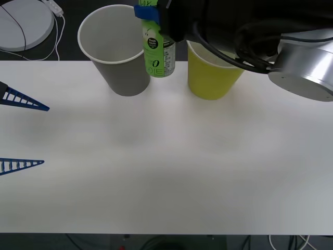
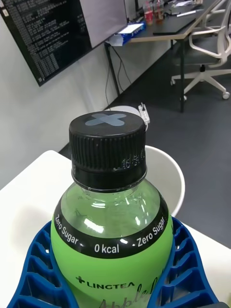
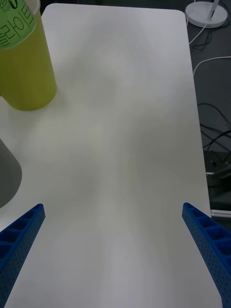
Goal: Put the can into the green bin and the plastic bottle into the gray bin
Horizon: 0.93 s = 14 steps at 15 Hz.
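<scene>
Aloft, right tool [image 1: 148, 13] clamps glossy plastic bottle [image 1: 157, 49]; left tool [image 1: 23, 133] spread.

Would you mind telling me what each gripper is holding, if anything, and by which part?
The right gripper holds the plastic bottle by its upper body, below the black cap. The left gripper is open over the table, holding nothing.
</scene>
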### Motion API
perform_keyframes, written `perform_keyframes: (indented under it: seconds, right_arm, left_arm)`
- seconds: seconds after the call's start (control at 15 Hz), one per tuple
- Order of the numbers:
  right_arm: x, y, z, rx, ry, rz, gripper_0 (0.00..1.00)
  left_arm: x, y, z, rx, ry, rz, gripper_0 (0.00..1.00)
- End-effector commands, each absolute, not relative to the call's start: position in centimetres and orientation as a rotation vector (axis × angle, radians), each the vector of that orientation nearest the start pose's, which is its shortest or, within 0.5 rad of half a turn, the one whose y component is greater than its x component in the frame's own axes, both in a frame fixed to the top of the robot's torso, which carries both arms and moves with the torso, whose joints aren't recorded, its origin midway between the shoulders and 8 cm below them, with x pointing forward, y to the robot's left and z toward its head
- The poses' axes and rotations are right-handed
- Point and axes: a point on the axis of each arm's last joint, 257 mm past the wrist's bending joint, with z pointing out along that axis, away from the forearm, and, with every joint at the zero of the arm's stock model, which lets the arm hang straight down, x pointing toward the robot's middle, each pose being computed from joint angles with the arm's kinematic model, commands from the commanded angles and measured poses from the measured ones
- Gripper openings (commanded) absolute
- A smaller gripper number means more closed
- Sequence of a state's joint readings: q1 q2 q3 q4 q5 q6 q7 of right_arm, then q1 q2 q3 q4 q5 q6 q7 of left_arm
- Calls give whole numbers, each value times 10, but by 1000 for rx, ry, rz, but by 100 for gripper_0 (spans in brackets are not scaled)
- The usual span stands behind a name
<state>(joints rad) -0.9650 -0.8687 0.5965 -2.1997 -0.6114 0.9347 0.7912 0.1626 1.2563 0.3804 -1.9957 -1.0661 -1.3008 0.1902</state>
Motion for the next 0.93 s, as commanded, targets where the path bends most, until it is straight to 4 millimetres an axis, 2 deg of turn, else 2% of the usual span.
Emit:
perform_keyframes:
  seconds: [0.07, 0.6, 0.93]
  right_arm:
    - [483, 12, 69, -649, 1709, 449, 0]
    - [505, 38, 81, -623, 1819, 394, 0]
    - [522, 56, 80, -600, 1883, 368, 0]
  left_arm:
    - [327, 268, -80, 1660, 1528, -367, 100]
    - [327, 268, -80, 1660, 1528, -367, 100]
    - [327, 268, -80, 1660, 1528, -367, 100]
